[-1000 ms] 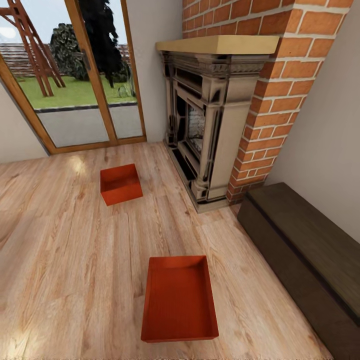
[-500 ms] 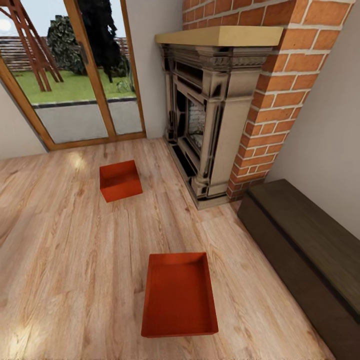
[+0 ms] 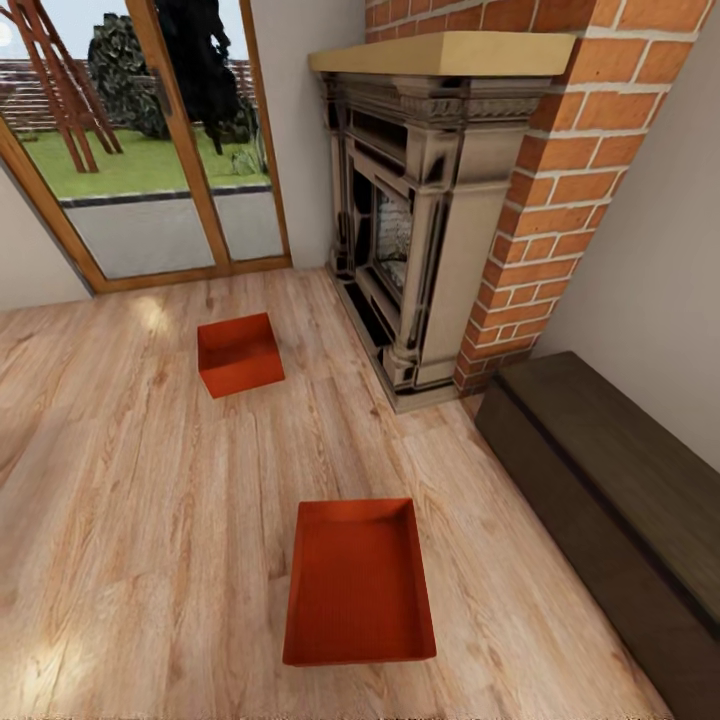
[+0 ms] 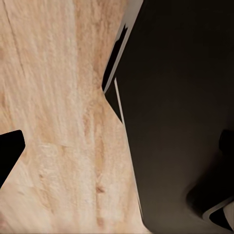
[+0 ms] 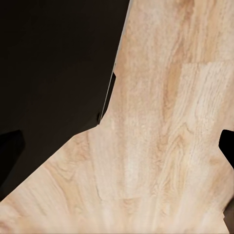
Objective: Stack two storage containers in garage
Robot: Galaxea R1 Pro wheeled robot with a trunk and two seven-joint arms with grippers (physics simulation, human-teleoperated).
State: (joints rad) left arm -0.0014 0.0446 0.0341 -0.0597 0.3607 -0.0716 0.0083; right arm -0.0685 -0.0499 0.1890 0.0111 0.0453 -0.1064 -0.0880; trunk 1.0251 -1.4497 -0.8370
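Far left in the head view stand the wood-framed glass doors (image 3: 150, 150); in front of them, on the light wood-plank floor (image 3: 130, 520), lies the farther red-orange rectangular plastic bin (image 3: 238, 354), and nearer, toward the middle, the second red-orange lidless bin (image 3: 357, 582). The two are well apart. Further right come the beige ornate fireplace mantel (image 3: 420, 230), the red brick chimney (image 3: 560, 190) and the long dark brown chest (image 3: 610, 500).

Both bins are in the living room, so I judge nothing has been carried yet. The risk as I see it: the near bin's thin walls could slip or tip under a one-sided grip, and the chest close on the right could catch the base or the right arm in turning.

The wrist views show what the head view does not: dark robot bodywork over the planks, with dark fingertip corners at the edges. The left gripper (image 4: 117, 151) and right gripper (image 5: 119, 146) look spread apart and empty
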